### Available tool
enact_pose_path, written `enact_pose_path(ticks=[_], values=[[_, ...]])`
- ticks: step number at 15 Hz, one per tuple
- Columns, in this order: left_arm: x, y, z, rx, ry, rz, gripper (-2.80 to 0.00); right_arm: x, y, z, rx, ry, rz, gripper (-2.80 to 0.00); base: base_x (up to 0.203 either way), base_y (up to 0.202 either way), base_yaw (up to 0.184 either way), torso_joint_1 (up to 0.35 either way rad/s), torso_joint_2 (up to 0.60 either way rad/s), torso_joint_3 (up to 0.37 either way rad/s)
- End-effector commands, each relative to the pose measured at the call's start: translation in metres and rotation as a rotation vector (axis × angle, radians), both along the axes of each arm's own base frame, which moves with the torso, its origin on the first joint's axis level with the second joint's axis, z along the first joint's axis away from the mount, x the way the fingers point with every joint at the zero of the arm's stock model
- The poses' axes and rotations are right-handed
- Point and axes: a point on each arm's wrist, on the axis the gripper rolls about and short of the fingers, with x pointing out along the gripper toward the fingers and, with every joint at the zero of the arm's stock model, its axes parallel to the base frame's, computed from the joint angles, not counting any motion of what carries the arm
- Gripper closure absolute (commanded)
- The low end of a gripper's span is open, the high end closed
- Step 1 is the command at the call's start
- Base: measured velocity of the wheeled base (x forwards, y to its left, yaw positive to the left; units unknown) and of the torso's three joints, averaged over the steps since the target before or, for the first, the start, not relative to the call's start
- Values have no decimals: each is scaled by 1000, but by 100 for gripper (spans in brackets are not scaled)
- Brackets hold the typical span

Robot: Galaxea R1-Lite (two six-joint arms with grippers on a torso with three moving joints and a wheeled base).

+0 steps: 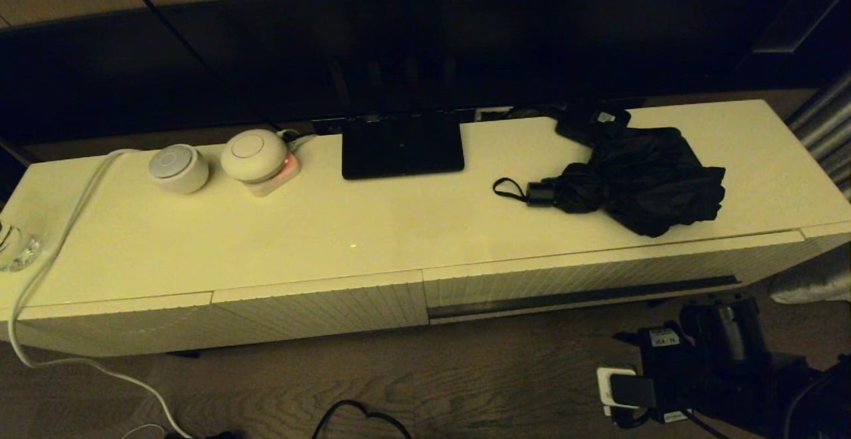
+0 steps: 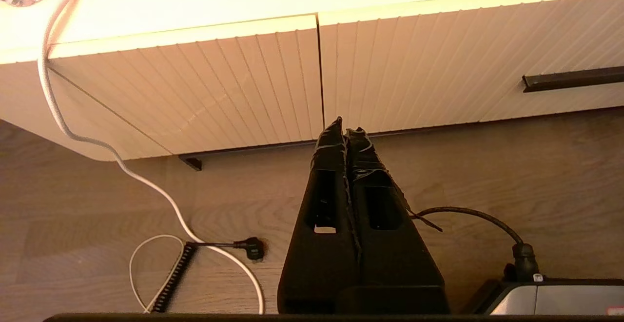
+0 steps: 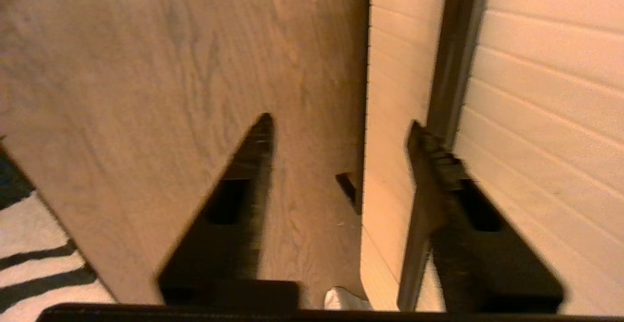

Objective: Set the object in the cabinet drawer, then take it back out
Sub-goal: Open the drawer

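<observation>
The black folding umbrella (image 1: 638, 179) lies on the right part of the cabinet top, with its handle and wrist loop (image 1: 508, 189) pointing left. Below it the cabinet drawer (image 1: 598, 279) is closed, and its dark slot (image 1: 585, 296) runs along the lower edge. My right gripper (image 3: 341, 124) is open, low in front of the drawer (image 3: 546, 92). One of its fingers (image 3: 438, 166) lies over the slot (image 3: 453, 58) and the other is over the floor. My left gripper (image 2: 347, 129) is shut and empty above the floor, facing the seam between the two ribbed fronts left of the drawer.
On the cabinet top are a flat black stand plate (image 1: 402, 145), a small black box with a white label (image 1: 594, 122), two white round devices (image 1: 178, 167) and a white cable (image 1: 60, 239). Two narrower ribbed fronts are left of the drawer. Cables and a plug (image 1: 615, 386) lie on the wood floor.
</observation>
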Motion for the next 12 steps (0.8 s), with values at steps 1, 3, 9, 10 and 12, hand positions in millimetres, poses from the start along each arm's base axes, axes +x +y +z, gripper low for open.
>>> enact_pose_path(ticks=[1,3,9,10,12], values=[[0,0,-1,0,3,1,0,-3,-3,1,-3,1,4,-280,0,0,0,0,0,0],[0,0,-1,0,3,1,0,-1,-5,-3,-6,18,-4,-280,0,0,0,0,0,0],[0,0,-1,0,3,1,0,8,-18,-12,-5,71,-41,-280,0,0,0,0,0,0],[0,0,-1,0,3,1,0,11,-21,-13,-2,81,-41,-280,0,0,0,0,0,0],[0,0,-1,0,3,1,0,21,-22,-16,11,91,-39,-280,0,0,0,0,0,0]])
